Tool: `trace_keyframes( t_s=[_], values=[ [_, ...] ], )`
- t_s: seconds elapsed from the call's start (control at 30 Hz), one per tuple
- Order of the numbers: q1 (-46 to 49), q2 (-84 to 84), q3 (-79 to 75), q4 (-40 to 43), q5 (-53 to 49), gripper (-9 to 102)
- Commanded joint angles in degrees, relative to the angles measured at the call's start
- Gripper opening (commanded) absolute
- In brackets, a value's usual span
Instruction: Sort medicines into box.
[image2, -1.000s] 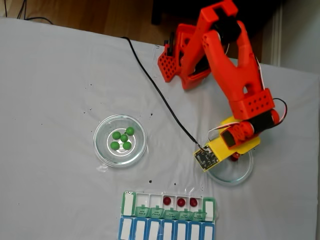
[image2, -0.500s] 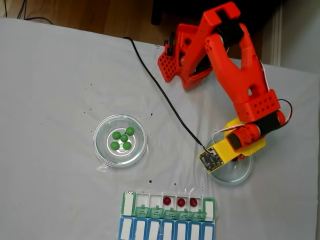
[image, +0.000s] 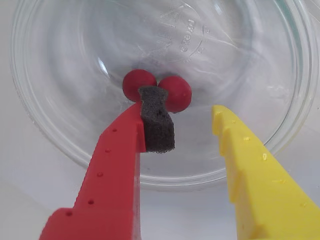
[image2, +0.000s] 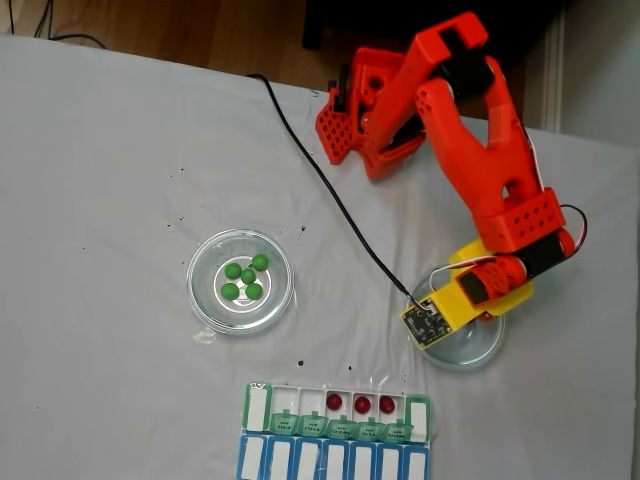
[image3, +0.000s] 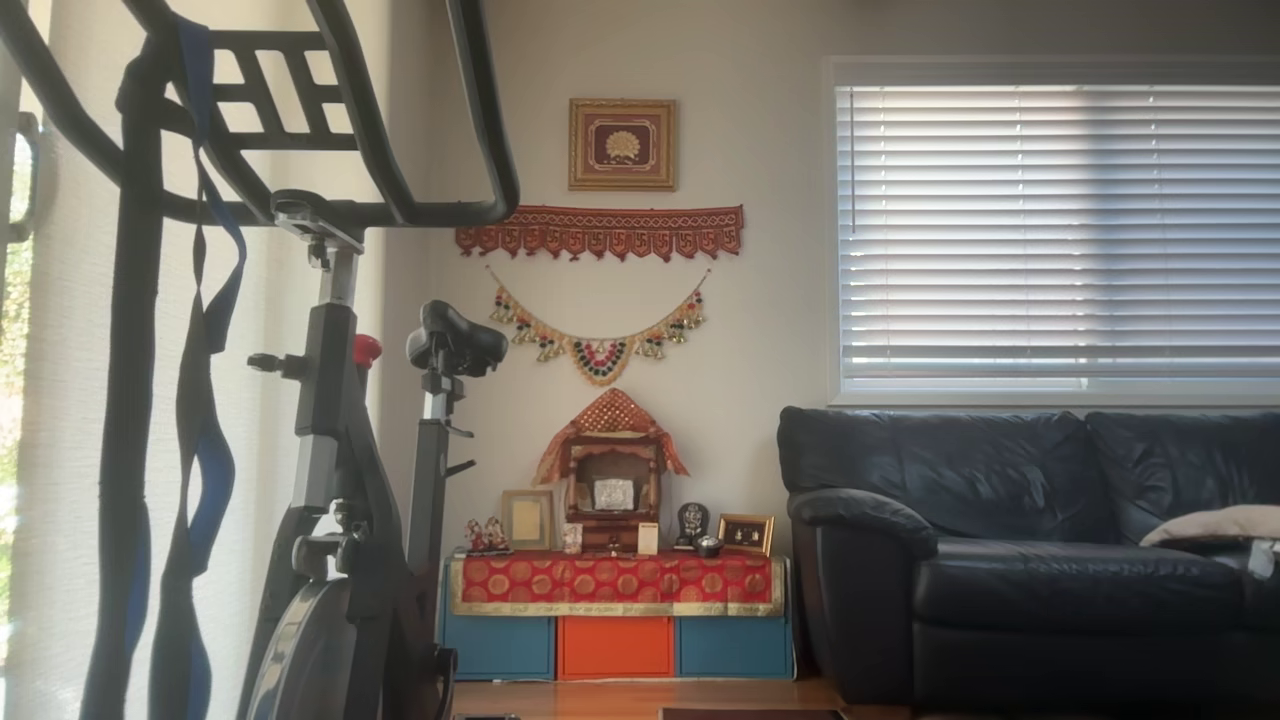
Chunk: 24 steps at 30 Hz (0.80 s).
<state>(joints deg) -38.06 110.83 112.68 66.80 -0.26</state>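
Arm (image2: 480, 150): orange-red printed links, perforated base bracket, black servo bodies. Wrist section yellow, carrying a small black circuit board (image2: 424, 323) — black cable (image2: 330, 195) attached. Gripper (image: 187, 127): one red finger with dark foam pad, one yellow finger — both with small holes.

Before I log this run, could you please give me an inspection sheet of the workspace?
Surface: white cloth-covered table, small dark specks.
Job's things: two red balls in right glass dish; five green balls in left glass dish; three red balls in green-lidded box.
Clutter: blue-lidded row.
Grippers: gripper open over the red balls.
Cables: black cable crossing table.
Surroundings: exercise bike, sofa.
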Motion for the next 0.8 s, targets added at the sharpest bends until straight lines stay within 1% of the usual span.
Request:
trace_keyframes(
  t_s=[0.0, 0.77],
  values=[
    [-1.0, 1.1, -3.5, -1.1, 0.2, 17],
    [-0.3, 0.4, -0.4, -1.8, -0.1, 18]
  ],
)
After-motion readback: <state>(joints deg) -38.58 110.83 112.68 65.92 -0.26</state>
